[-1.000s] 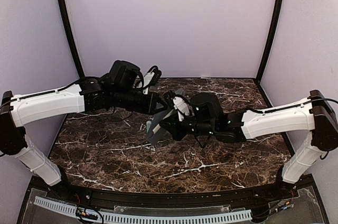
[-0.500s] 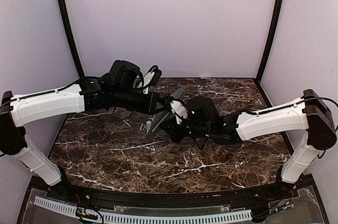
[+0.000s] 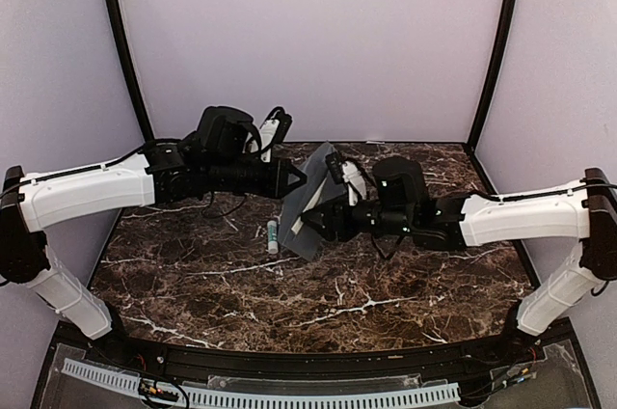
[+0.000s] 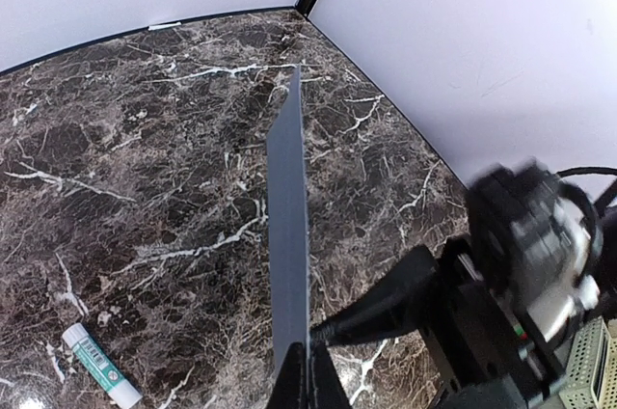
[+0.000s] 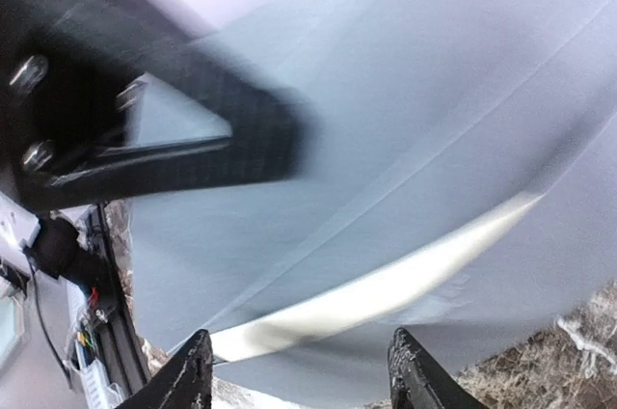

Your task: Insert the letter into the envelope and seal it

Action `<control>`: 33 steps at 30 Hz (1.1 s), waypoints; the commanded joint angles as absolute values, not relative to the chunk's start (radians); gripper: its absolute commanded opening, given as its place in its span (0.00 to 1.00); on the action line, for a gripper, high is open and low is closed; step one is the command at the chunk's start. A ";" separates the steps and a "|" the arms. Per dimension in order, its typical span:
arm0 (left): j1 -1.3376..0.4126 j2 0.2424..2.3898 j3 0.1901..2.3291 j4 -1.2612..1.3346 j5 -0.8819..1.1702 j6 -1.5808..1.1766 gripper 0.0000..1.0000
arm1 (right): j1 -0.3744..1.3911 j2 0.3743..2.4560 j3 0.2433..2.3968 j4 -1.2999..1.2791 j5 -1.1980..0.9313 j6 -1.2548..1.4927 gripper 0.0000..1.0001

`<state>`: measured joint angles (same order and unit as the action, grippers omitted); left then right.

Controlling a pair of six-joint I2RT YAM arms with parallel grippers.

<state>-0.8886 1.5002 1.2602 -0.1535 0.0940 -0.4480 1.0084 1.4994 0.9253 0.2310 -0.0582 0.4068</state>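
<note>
The slate-grey envelope (image 3: pixel 313 204) hangs tilted above the table, pinched at its upper left edge by my left gripper (image 3: pixel 293 178), which is shut on it. In the left wrist view the envelope (image 4: pixel 288 226) shows edge-on, rising from the closed fingertips of the left gripper (image 4: pixel 307 382). My right gripper (image 3: pixel 308 226) stands open just right of the envelope's lower edge. In the right wrist view the envelope (image 5: pixel 405 110) fills the frame, and a cream strip of the letter (image 5: pixel 386 291) shows at its opening. The right gripper (image 5: pixel 304 380) has nothing between its fingers.
A glue stick (image 3: pixel 273 233) with a green label lies on the dark marble table (image 3: pixel 212 284), left of the envelope, and shows as the glue stick (image 4: pixel 101 367) in the left wrist view. Purple walls (image 3: pixel 308 33) close in the back and sides.
My right gripper has opened, let go of the paper and drawn back to the right. The envelope now hangs higher and more upright in the left gripper.
</note>
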 commanded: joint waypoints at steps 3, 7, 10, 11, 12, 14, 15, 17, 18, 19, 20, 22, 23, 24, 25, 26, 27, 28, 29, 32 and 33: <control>-0.892 1.490 1.232 -0.046 0.078 -0.409 0.00 | 0.869 1.519 0.883 0.277 -0.251 0.673 0.67; -0.892 1.496 1.214 -0.006 0.090 -0.396 0.00 | 0.828 1.572 0.885 0.340 -0.360 0.750 0.92; -0.892 1.503 1.202 0.033 0.088 -0.390 0.00 | 0.821 1.592 0.894 0.381 -0.407 0.783 0.98; -0.892 1.505 1.198 0.038 0.084 -0.387 0.00 | 0.821 1.596 0.894 0.395 -0.417 0.793 0.99; -0.892 1.511 1.197 0.046 0.083 -0.386 0.00 | 0.821 1.597 0.893 0.405 -0.427 0.801 0.99; -0.892 1.521 1.198 0.051 0.080 -0.382 0.00 | 0.821 1.600 0.892 0.420 -0.432 0.812 0.99; -0.892 1.523 1.198 0.053 0.079 -0.381 0.00 | 0.821 1.601 0.893 0.424 -0.433 0.818 0.99; -0.893 1.529 1.199 0.058 0.079 -0.380 0.00 | 0.821 1.607 0.893 0.430 -0.429 0.824 0.99; -0.892 1.532 1.198 0.062 0.080 -0.380 0.00 | 0.821 1.610 0.893 0.432 -0.425 0.830 0.99; -0.893 1.534 1.198 0.064 0.084 -0.380 0.00 | 0.820 1.614 0.894 0.432 -0.422 0.832 0.99; -0.893 1.534 1.198 0.067 0.085 -0.380 0.00 | 0.821 1.620 0.895 0.431 -0.416 0.834 0.99; -0.893 1.534 1.198 0.070 0.094 -0.380 0.00 | 0.821 1.627 0.896 0.425 -0.402 0.836 0.99; -0.893 1.532 1.198 0.070 0.094 -0.380 0.00 | 0.821 1.629 0.896 0.419 -0.390 0.836 0.99; -0.893 1.530 1.198 0.070 0.096 -0.380 0.00 | 0.821 1.628 0.894 0.414 -0.373 0.835 0.99; -0.893 1.528 1.198 0.071 0.096 -0.380 0.00 | 0.821 1.628 0.890 0.411 -0.356 0.833 0.98; -0.893 1.526 1.197 0.071 0.097 -0.381 0.00 | 0.821 1.626 0.886 0.408 -0.344 0.832 0.98; -0.892 1.523 1.197 0.070 0.099 -0.382 0.00 | 0.821 1.626 0.884 0.404 -0.334 0.829 0.97; -0.892 1.522 1.197 0.070 0.102 -0.383 0.00 | 0.821 1.626 0.884 0.400 -0.326 0.826 0.97; -0.893 1.523 1.199 0.071 0.104 -0.383 0.00 | 0.821 1.627 0.884 0.397 -0.321 0.823 0.96; -0.893 1.522 1.199 0.072 0.117 -0.387 0.00 | 0.819 1.635 0.885 0.392 -0.304 0.818 0.95; -0.893 1.522 1.199 0.075 0.119 -0.389 0.00 | 0.818 1.642 0.886 0.389 -0.299 0.816 0.95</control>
<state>-0.8886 1.5414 1.2083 0.0364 0.0940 -0.3958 0.8246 1.6203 0.8902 0.3779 -0.3428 0.8246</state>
